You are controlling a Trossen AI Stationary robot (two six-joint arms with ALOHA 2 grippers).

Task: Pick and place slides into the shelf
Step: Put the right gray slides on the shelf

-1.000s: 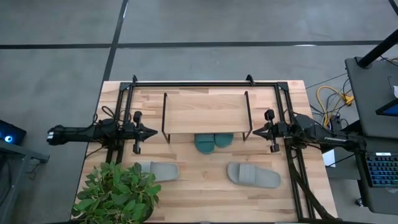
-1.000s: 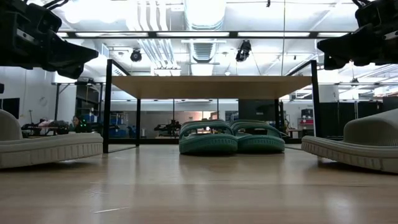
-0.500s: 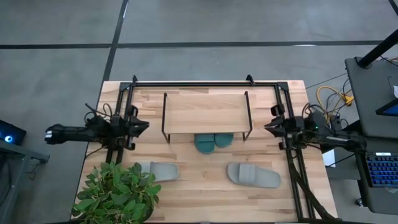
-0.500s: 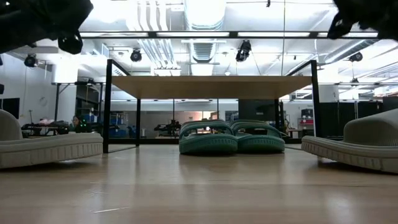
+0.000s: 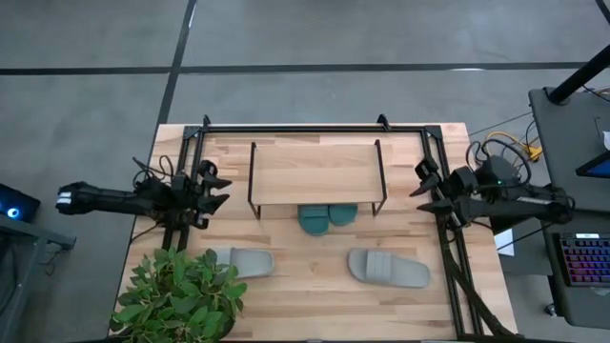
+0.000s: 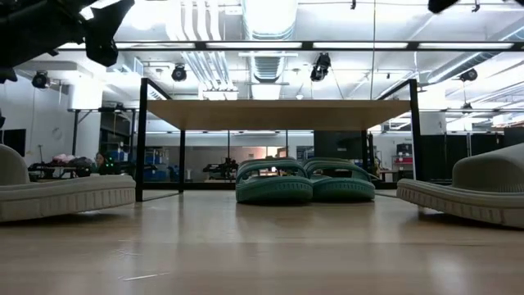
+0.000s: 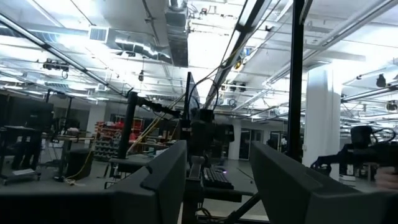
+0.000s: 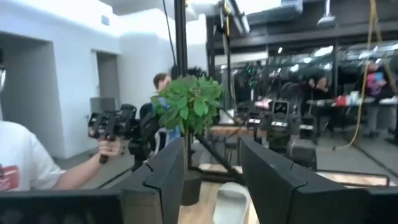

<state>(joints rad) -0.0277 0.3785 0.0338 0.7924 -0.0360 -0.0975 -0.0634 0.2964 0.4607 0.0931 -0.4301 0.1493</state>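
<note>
From above, the whole bench is seen: the shelf stands at its far middle, and the two teal slides are tucked side by side under the shelf's near edge, only their near ends showing. The left grey slide lies near the potted plant at the near left corner, and the right grey slide lies apart from it toward the near right.

The left claw is held at the bench's left edge, level with the shelf's left legs but apart from them; its fingers are spread and nothing is held. The right claw is held at the right edge beside the shelf's right legs, likewise released and empty.

The level view shows what the overhead view hides: the teal pair rests on the bench itself beneath the shelf board, touching each other, with clear height between straps and board. Bare bench lies either side of the pair between the black legs.

In the left wrist view only the room is seen past the spread fingers. In the right wrist view a grey slide is seen between the spread fingers, with the plant and a person holding a dark handheld device beyond.
</note>
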